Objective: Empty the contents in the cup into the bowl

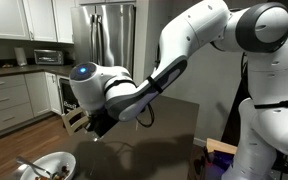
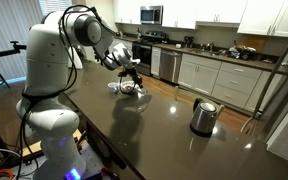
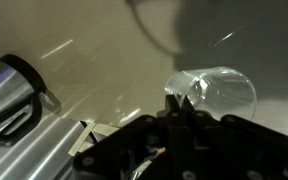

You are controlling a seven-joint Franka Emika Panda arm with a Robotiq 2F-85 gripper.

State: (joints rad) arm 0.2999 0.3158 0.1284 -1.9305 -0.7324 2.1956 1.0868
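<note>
Near the far edge of the table (image 2: 154, 140), the gripper (image 3: 179, 102) is clamped on the glass (image 3: 220, 92) at its rim, tipped sideways close by the bowl (image 1: 34, 165); so thin a hold could let it slip. Only the wrist view shows that hold; an exterior view shows dark bits (image 1: 56, 171) in the bowl

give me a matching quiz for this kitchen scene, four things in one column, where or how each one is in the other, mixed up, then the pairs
Things:
1 glass
2 kettle
3 bowl
4 refrigerator

States:
a standing upright, alone on the dark table
b tall, at the back of the kitchen
c tipped sideways in the pincer
d white, with dark bits inside

Pairs: 1-c; 2-a; 3-d; 4-b
</note>
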